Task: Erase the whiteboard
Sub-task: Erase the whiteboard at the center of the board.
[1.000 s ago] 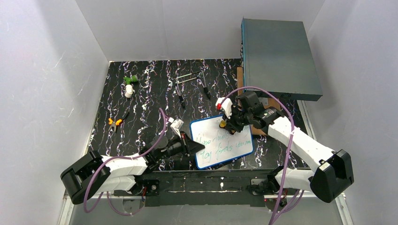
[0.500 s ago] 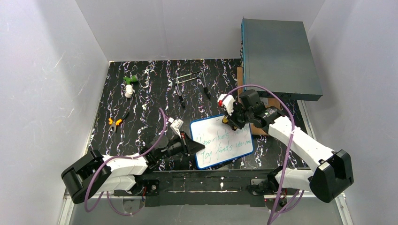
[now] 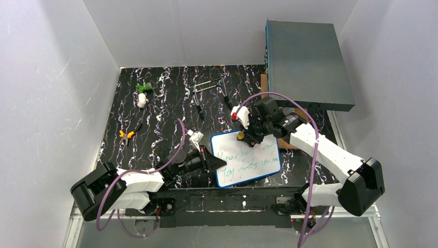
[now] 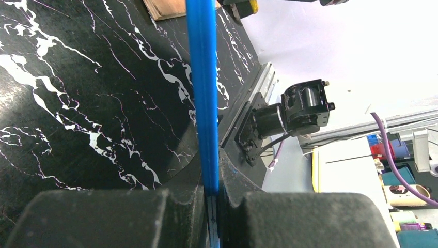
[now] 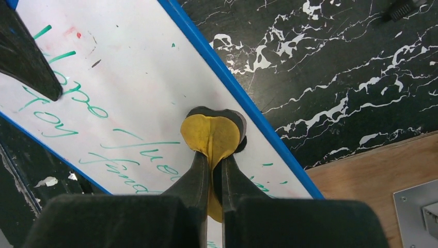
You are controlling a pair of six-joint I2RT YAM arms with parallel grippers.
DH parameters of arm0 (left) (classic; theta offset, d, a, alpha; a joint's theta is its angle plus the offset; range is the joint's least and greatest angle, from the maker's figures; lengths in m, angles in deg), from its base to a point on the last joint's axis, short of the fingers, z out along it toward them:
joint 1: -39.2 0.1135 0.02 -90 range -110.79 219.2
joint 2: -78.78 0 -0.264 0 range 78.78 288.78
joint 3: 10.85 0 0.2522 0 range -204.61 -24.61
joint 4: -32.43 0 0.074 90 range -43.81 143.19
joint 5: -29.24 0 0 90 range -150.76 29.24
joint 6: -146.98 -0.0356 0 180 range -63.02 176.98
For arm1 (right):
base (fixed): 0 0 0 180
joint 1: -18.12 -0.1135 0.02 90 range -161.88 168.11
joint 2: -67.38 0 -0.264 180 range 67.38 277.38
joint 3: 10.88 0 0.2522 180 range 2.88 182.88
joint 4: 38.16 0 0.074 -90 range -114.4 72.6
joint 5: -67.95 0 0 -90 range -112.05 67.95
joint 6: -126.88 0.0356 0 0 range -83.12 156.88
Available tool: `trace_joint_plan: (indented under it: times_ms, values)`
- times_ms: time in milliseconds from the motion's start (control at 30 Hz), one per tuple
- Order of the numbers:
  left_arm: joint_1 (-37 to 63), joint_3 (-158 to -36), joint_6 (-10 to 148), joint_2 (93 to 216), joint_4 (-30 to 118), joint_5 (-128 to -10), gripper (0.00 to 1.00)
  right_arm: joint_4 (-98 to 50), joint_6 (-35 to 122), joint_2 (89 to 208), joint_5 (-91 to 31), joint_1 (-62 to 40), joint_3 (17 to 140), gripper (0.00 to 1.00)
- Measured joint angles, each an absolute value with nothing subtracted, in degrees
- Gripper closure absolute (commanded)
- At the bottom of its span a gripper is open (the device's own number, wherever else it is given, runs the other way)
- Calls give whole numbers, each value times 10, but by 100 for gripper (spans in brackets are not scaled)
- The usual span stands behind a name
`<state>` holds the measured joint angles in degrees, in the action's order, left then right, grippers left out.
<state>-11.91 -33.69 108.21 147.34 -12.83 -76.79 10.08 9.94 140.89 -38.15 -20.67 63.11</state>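
The whiteboard [image 3: 247,158], white with a blue frame and green handwriting, is held up above the table's front middle. My left gripper [image 3: 216,164] is shut on its left edge; in the left wrist view the blue frame [image 4: 202,77] runs up from between the jaws. My right gripper [image 3: 247,137] is shut on a yellow eraser with a black pad [image 5: 214,133], pressed on the board's far edge near the top rim. The board [image 5: 129,93] fills much of the right wrist view, with green writing to the left of and below the eraser.
A large grey-teal box [image 3: 307,62] stands at the back right on a wooden slab [image 5: 372,170]. A metal tool with two black handles lies at the back middle, a green and white object [image 3: 142,94] and orange pliers [image 3: 126,135] at the left.
My right gripper with the eraser has moved left along the board's far edge. The board has shifted slightly. The left gripper keeps its hold.
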Motion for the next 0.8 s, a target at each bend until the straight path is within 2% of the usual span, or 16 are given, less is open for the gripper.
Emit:
trace_joint_plan:
  times_ms: [167, 300, 600, 800]
  values:
    - [-119, -337, 1089, 1478, -132, -769, 100, 83, 102, 1404, -361, -204, 616, 99]
    - [-125, -336, 1085, 1474, -131, -760, 100, 67, 110, 1362, -378, -152, 573, 99]
    - [-163, -336, 1046, 1456, -127, -724, 100, 120, 108, 1236, -567, -45, 552, 99]
    - [-198, -336, 1018, 1439, -117, -665, 100, 115, 114, 1184, -590, -15, 516, 99]
